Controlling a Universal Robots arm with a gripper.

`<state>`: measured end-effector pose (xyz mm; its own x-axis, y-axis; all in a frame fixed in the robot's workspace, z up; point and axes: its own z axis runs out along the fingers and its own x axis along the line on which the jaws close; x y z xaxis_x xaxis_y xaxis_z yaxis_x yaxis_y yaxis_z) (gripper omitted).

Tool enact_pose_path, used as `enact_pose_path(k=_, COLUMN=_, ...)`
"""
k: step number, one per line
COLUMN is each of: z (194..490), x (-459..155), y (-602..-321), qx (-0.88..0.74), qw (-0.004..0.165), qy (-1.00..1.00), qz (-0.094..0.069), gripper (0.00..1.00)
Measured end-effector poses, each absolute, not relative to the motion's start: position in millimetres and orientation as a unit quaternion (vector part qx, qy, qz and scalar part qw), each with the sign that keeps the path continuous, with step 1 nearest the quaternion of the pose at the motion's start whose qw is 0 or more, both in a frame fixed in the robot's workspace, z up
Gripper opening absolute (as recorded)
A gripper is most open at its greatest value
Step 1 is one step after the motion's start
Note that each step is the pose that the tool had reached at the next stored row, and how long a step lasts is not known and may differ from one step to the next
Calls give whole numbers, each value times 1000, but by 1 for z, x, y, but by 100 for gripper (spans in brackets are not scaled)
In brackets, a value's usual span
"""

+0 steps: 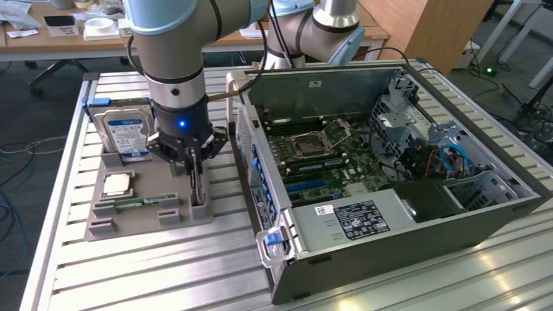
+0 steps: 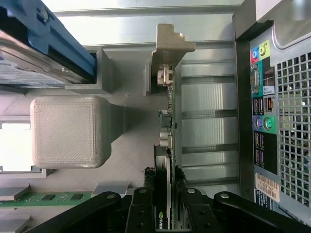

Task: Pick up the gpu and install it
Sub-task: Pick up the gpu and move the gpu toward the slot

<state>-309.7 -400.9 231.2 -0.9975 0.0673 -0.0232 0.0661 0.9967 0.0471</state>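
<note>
The gpu (image 1: 198,192) stands on its edge in a slot of the grey parts holder (image 1: 147,221), to the exterior view's left of the open computer case (image 1: 389,162). My gripper (image 1: 191,170) is straight above it, pointing down. In the wrist view the thin green card (image 2: 168,121) runs away from me, with its silvery end bracket (image 2: 167,46) at the far end. My gripper (image 2: 165,194) is shut on the gpu. Its black fingers (image 2: 145,187) press the card's two faces near the black fan side. The card still rests in the holder.
The holder also carries a silver hard drive (image 1: 125,133), a CPU (image 1: 116,186) and a RAM stick (image 1: 129,204). The case lies on its side with the motherboard (image 1: 320,155) exposed. Its rear port panel (image 2: 262,111) is close beside the card. A second arm (image 1: 324,26) stands behind the case.
</note>
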Motion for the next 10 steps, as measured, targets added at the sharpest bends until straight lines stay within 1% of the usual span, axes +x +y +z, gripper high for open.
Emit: enact_pose_path(k=10, z=236, x=-310, y=-401, qx=33, qw=12, qy=999, qz=23, gripper=26)
